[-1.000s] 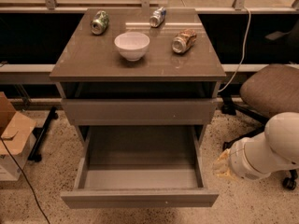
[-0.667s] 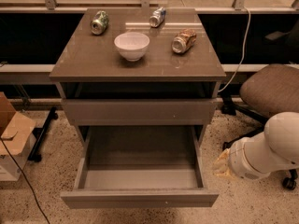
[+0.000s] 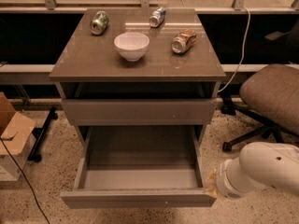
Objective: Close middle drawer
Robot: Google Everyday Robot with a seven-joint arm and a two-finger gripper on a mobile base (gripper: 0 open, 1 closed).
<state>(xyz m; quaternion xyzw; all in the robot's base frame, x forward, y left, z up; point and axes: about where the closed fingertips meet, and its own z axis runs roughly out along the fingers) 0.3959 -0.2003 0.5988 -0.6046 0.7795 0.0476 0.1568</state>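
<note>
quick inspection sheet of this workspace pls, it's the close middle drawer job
surface: grey-brown cabinet top, carrying a bowl and three cans
job's things: middle drawer pulled far out, nothing seen in its box; drawer front above it sits further in
clutter: white bowl upright; green can, blue-silver can and brown can lying on their sides
grippers: gripper at the end of the white arm, low right, beside the middle drawer's right front corner
cables: pale cable hanging right of the cabinet; dark cable on the floor at left
surroundings: office chair right, cardboard box left
</note>
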